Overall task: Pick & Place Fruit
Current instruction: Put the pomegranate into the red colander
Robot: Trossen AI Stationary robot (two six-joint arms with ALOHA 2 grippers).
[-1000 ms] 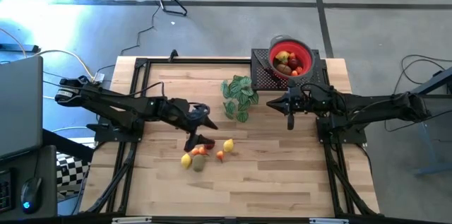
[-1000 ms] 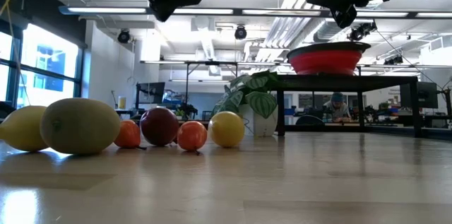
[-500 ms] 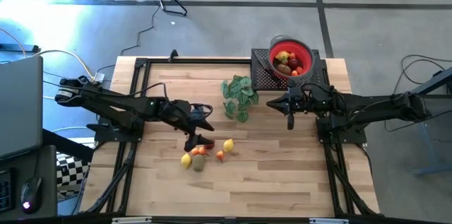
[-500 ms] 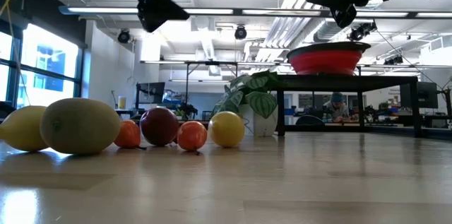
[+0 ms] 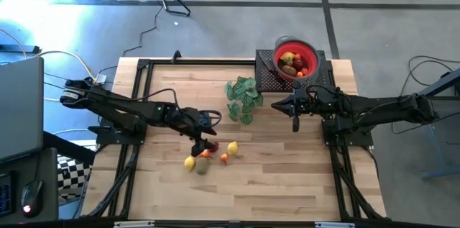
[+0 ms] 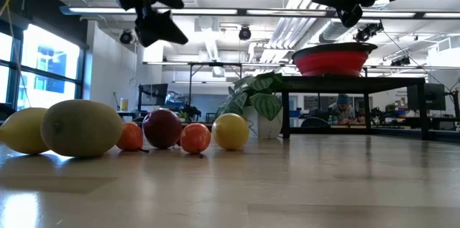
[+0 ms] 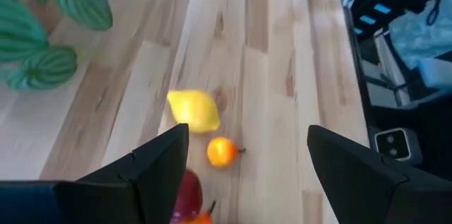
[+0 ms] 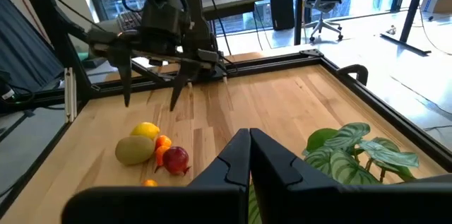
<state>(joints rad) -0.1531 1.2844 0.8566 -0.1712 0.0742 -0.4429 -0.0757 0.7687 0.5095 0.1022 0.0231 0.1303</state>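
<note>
Several small toy fruits lie in a cluster on the wooden table: a yellow lemon [image 5: 232,147], a red piece [image 5: 213,146], orange pieces [image 5: 224,158], a brown-green piece [image 5: 202,166] and a second lemon [image 5: 190,162]. My left gripper [image 5: 203,140] hangs open above the cluster's far side, touching nothing; its wrist view shows the lemon [image 7: 193,109], an orange piece [image 7: 221,151] and the red piece [image 7: 185,192] below its fingers. The red bowl [image 5: 295,57] with fruit inside stands at the far right. My right gripper [image 5: 295,116] waits shut, raised, near the bowl.
A green leafy plant sprig [image 5: 243,98] stands between the cluster and the bowl. The bowl [image 6: 333,59] rests on a black raised stand [image 5: 269,77]. A black frame [image 5: 140,84] runs along the table's edges. Bare wood lies toward the near edge and the right.
My left gripper has come down toward the fruit cluster and has rolled a little about its own axis, staying open. The fruits have not moved.
</note>
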